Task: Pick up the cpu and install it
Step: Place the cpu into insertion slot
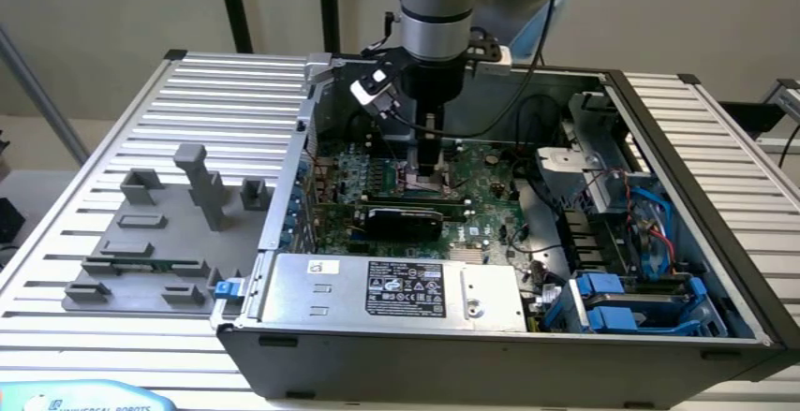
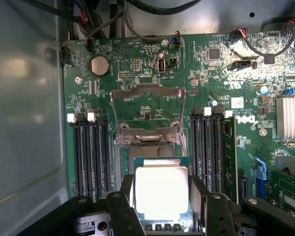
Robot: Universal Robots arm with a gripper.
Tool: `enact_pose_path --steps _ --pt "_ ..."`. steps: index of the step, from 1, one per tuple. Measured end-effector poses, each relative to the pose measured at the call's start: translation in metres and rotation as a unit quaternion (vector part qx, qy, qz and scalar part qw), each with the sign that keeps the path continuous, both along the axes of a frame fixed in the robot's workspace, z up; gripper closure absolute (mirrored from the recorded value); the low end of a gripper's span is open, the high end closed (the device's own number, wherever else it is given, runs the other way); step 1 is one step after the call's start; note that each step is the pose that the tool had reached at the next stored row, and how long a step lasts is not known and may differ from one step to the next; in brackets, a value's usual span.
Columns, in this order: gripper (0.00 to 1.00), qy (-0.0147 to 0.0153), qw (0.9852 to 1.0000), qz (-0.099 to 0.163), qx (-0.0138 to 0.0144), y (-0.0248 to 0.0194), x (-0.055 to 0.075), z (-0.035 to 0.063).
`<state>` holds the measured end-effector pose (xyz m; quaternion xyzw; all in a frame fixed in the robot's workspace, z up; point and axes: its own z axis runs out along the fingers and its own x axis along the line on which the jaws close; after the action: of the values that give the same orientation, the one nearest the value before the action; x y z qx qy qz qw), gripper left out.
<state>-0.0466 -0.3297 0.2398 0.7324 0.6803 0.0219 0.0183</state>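
Bright silvery-white on the top of the chip point(image 2: 161, 191). Black on the gripper point(image 2: 161, 201). Deep green with fine pale lettering and lines on the circuit board point(image 2: 152, 59). Black memory slots point(image 2: 91, 157) tipped with white clips. Dull silver on the socket frame point(image 2: 147, 93) and the coin battery point(image 2: 100, 64). Dark grey on the computer case point(image 1: 500, 359). Black label point(image 1: 407, 289) on the light grey power box point(image 1: 494, 299). Bright blue brackets point(image 1: 613, 303). Pale grey ribbed stripes across the table point(image 1: 225, 83). Mid-grey blocks point(image 1: 200, 182).

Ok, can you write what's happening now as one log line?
gripper: shut on cpu | where: inside computer case, near motherboard socket | socket cover: raised
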Motion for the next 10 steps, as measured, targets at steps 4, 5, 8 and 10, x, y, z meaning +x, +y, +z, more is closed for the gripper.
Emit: enact_pose_path --steps 4,5,8,10 --pt "0.45 0.0000 1.0000 0.000 0.0001 0.0000 0.000 -0.0072" --pt "0.45 0.0000 1.0000 0.000 0.0001 0.0000 0.000 -0.0090" --pt "0.45 0.0000 1.0000 0.001 0.0001 0.0002 0.000 -0.0141" --pt "0.45 0.0000 1.0000 0.002 0.0001 0.0006 0.000 -0.0164"
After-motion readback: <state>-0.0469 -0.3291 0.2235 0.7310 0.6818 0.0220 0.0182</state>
